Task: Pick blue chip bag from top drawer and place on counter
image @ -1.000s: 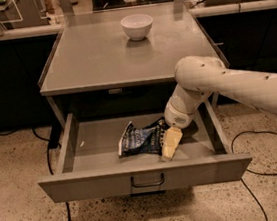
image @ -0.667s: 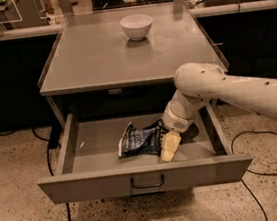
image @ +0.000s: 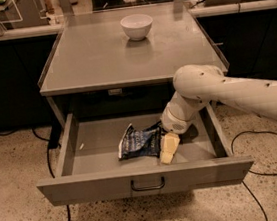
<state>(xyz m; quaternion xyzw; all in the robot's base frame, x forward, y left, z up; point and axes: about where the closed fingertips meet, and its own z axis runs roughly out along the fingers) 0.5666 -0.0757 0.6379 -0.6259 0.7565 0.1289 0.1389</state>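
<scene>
The top drawer [image: 83,154] stands pulled out below the counter [image: 96,57]. On its floor, near the middle, lies the blue chip bag [image: 136,143], crumpled, dark blue with white lettering. My gripper [image: 166,149] reaches down into the drawer from the right and sits right at the bag's right edge, touching or almost touching it. The white arm comes in from the right side of the view, over the drawer's right wall. The bag rests on the drawer floor.
A white bowl [image: 136,26] stands at the back middle of the counter. Dark cabinets under a pale ledge line the back. Black cables [image: 266,167] run across the speckled floor on both sides of the drawer.
My gripper has moved slightly down and to the left, closer against the bag's right edge. The bag and the drawer have slid slightly further out.
</scene>
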